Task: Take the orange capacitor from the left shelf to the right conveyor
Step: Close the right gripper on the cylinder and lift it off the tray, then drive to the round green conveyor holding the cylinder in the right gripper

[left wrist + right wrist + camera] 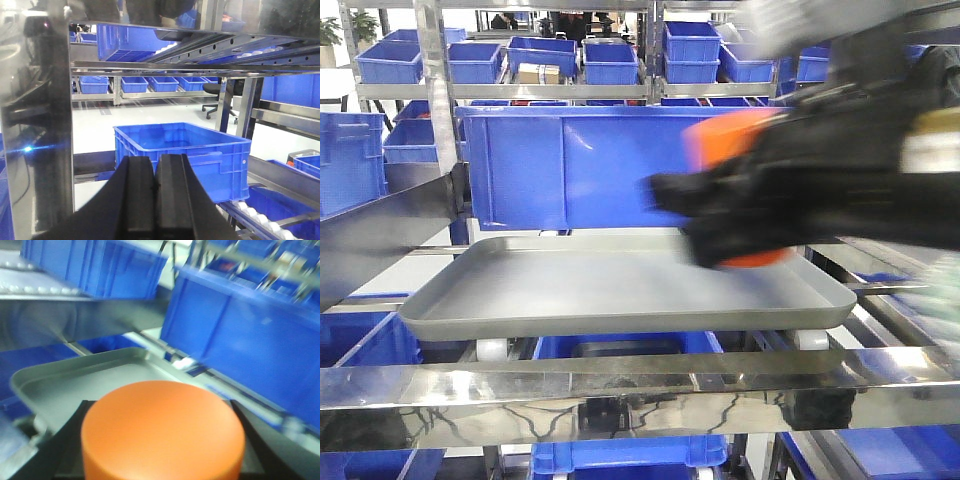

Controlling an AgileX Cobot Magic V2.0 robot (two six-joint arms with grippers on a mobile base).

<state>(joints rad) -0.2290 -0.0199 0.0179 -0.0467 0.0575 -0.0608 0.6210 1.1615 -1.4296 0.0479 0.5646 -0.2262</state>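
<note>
The orange capacitor (162, 432) is a wide, flat-topped orange cylinder. It sits between the black fingers (67, 440) of my right gripper (160, 445), which is shut on it. In the front view the right gripper (740, 215) is blurred and holds the capacitor (725, 135) over the right part of the grey tray (570, 290). The tray also shows in the right wrist view (75, 377). My left gripper (156, 200) is shut and empty, with its jaws pressed together. It faces a blue crate (200, 160).
Steel shelf rails (620, 385) cross in front of the tray. A large blue bin (560, 165) stands behind it. Several blue bins fill the far shelves (610, 60). A steel upright (35, 125) stands close on the left in the left wrist view. Roller tracks (260, 215) run at lower right.
</note>
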